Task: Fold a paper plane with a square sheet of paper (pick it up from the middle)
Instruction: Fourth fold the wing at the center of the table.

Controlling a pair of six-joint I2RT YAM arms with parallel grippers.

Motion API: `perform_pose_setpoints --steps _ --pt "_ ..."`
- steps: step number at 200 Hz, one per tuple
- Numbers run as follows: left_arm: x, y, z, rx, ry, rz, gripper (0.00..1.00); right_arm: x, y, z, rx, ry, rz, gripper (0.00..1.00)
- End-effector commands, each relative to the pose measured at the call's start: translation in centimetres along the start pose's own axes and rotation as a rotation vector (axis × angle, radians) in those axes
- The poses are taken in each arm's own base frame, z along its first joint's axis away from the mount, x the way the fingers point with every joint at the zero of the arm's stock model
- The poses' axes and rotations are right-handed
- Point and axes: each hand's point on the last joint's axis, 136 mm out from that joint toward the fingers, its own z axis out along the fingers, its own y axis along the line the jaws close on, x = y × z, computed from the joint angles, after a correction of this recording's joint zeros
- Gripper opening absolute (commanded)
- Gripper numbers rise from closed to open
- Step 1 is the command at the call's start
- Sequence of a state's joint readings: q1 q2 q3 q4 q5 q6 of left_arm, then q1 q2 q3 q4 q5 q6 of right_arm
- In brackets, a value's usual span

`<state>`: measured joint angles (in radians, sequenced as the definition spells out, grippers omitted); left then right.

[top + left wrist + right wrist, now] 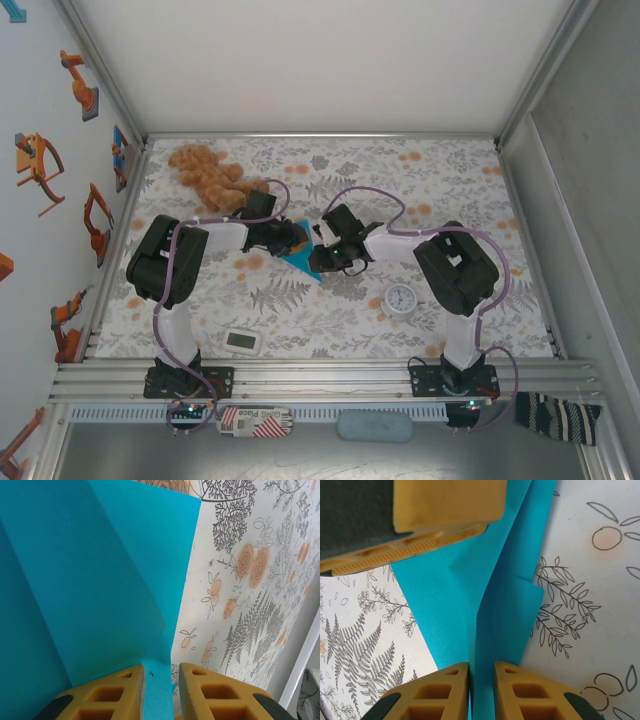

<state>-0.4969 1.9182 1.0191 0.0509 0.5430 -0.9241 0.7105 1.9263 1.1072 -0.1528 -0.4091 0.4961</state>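
Turquoise paper (298, 260) lies mid-table, bare cloth (350, 180) beyond its edges; right gripper (481, 672) is closing around its crease; left gripper (161, 672) barely parted, grip unclear.

1. A brown teddy bear (205, 172) lay at the far left of the bench (450, 180), whose cover was printed with grey leaves and orange flowers.
2. A small round white clock (401, 298) sat toward the near right.
3. A small white rectangular gadget (243, 342) lay by the near edge, well apart from the clock.
4. A striped cloth (558, 415) lay below the bench's near right corner.
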Motion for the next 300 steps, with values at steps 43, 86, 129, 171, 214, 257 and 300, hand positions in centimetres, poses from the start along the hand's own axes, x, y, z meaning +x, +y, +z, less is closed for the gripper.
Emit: perform_pose_setpoints --steps 43,86,129,171,214,257,300 --pt "0.0 -0.7 -0.2 -0.002 0.008 0.03 0.26 1.5 -1.0 1.3 0.013 0.04 -0.007 0.08" --pt "-0.5 -2.0 -1.3 0.022 -0.013 0.055 0.28 2.1 -1.4 1.6 -0.04 0.039 0.034 0.05" --pt "-0.8 -3.3 -3.6 0.084 -0.081 0.091 0.35 2.2 -1.5 1.7 -0.116 0.03 0.068 0.02" --pt "-0.1 -1.1 -4.2 0.08 -0.127 0.058 0.42 2.1 -1.6 1.7 -0.182 0.024 0.101 0.01" --pt "0.2 -0.1 -4.4 0.08 -0.151 0.053 0.44 2.0 -1.9 1.6 -0.211 0.014 0.131 0.0" --pt "0.8 1.7 -3.2 0.005 -0.12 0.059 0.4 1.9 -2.0 1.6 -0.215 0.012 0.137 0.0" --pt "1.0 2.6 -2.2 -0.095 -0.081 0.075 0.44 1.9 -2.0 1.6 -0.214 0.014 0.137 0.0"
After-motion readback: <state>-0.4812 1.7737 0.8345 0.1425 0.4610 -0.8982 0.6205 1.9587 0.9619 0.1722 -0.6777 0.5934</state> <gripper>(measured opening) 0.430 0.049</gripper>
